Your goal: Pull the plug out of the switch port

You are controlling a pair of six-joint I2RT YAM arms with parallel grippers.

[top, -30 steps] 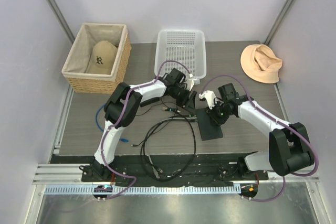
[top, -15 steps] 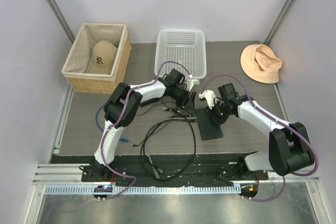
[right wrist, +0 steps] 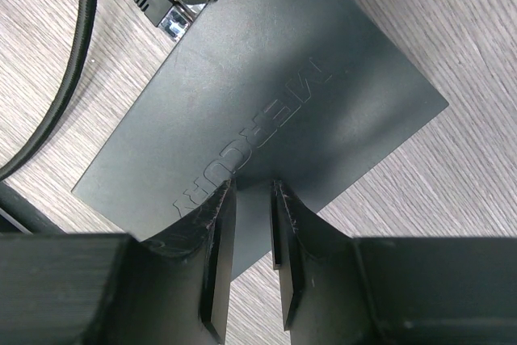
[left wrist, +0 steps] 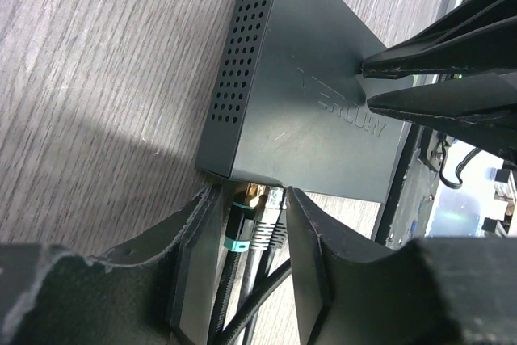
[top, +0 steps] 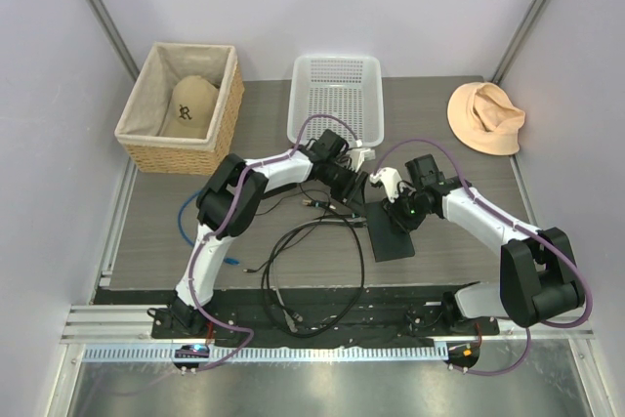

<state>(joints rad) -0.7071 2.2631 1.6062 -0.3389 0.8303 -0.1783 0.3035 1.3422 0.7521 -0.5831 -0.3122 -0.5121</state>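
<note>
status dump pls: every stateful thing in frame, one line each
switch: flat on the table, lid side up.
teal-banded plug: at the switch's port edge, not clear of it.
grey plug: same, right beside it.
left hand: fingers straddle both plugs; clamped or not, unclear.
right hand: nearly closed, empty, tips on the switch's top.
white basket: empty.
wicker basket: holds a cap.

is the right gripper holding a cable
No, the right gripper only rests on the top face of the flat black box, gripping nothing.
</note>
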